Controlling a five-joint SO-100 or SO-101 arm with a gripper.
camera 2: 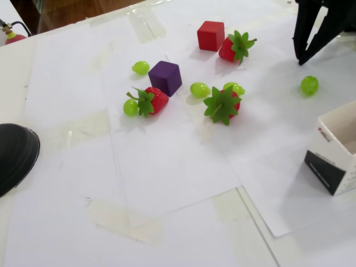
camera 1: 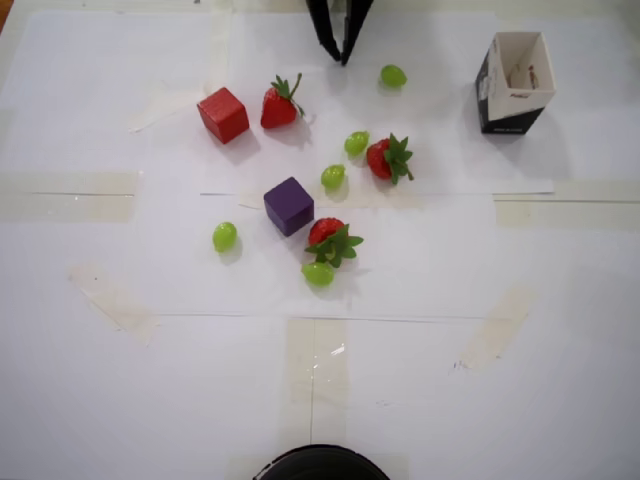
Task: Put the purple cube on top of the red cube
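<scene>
The purple cube [camera 1: 289,206] rests flat on the white paper-covered table [camera 1: 450,400], near the middle of the overhead view. Just beside it lie a grape [camera 1: 333,177] and a strawberry [camera 1: 332,240]; neither appears to touch it. Another grape [camera 1: 224,237] lies near its other side. The red cube [camera 1: 223,115] sits well apart from it, toward the top left of the overhead view, with a second strawberry [camera 1: 280,104] just beside it.

The hand [camera 1: 343,58] hangs at the top edge of the overhead view, well apart from both cubes. Its fingers are closed and hold nothing.

Handling, as judged from appearance:
- The purple cube looks rigid, light and matte. Slip under grip is unlikely and crushing is not a concern.
- Its faces are plain and flat. Take hold on two opposite side faces, at mid-height, with the fingers square to those faces.
- The cube sits rotated relative to the paper edges. Align the wrist to that rotation before closing.
- Choose the face pair that keeps the fingers clear of the nearby strawberry and grape.
- The red cube's top face is the same size, so placement tolerance is small.
</scene>
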